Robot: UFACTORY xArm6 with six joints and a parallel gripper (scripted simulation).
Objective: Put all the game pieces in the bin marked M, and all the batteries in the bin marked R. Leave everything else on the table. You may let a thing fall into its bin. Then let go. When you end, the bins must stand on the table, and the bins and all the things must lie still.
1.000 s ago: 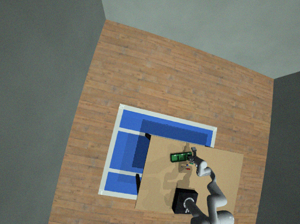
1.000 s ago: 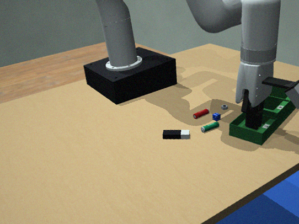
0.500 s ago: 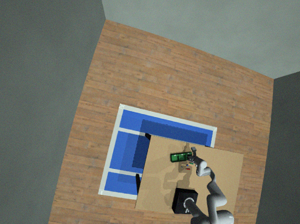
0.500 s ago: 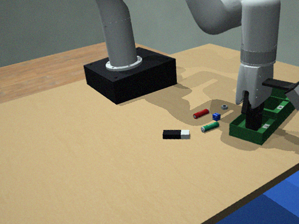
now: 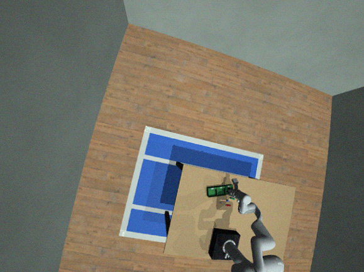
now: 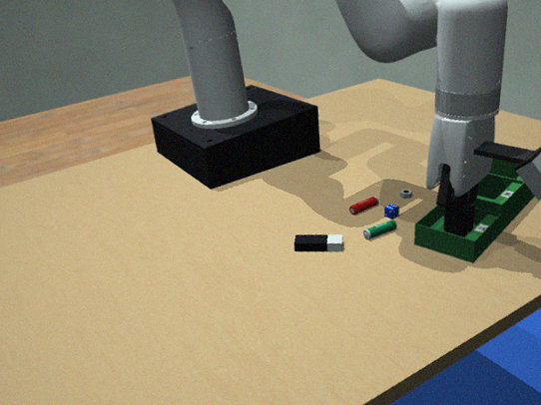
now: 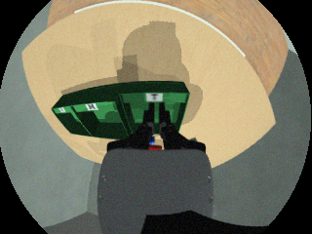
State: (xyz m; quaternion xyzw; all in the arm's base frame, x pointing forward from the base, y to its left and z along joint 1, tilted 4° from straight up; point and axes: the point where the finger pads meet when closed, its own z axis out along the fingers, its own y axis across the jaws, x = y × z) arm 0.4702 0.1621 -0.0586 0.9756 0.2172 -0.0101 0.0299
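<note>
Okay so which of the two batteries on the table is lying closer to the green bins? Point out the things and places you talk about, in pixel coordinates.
The green cylindrical battery [image 6: 379, 229]; the red cylindrical battery [image 6: 364, 204] [image 5: 227, 205] lies farther off, beyond the blue die [image 6: 391, 211].

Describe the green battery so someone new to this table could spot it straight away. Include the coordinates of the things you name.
Start at the black block [image 6: 183, 152] under the arm and look across the table to the green divided bin unit [image 6: 446, 249]. Just outside its near end lies the green battery [image 6: 379, 229], a small cylinder on its side. Its green body sets it apart from the similar red battery [image 6: 364, 204] and the blue die [image 6: 391, 211].
</note>
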